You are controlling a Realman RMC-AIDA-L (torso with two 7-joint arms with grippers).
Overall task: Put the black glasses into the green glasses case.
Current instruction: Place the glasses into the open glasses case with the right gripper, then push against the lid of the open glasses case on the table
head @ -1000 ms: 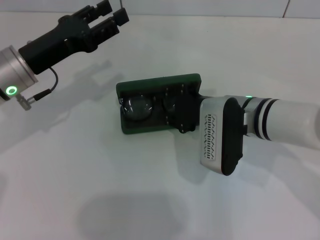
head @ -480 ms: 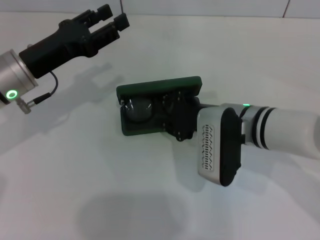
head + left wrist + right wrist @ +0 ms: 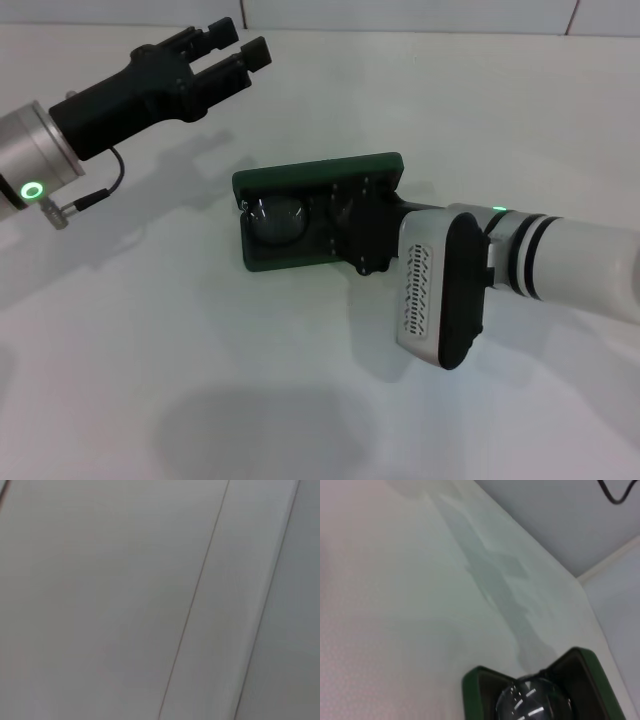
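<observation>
Right tool [image 3: 365, 232] shifts slightly right over the open green glasses case [image 3: 318, 175], grip unclear, black glasses [image 3: 280, 218] lying lengthwise left-right inside.

A bare test bench, likely a lab; a plain white surface [image 3: 300, 380] meets a blank pale wall [image 3: 420, 14]; no furnishings show.

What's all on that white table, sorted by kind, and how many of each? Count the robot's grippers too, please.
Glasses cases: 1, the green glasses case, open on the table.
Pairs of glasses: 1, the black glasses, lying inside the case.
Grippers: 2, the left gripper raised away from the case, the right gripper over the case's right end.
Total: 4.
</observation>
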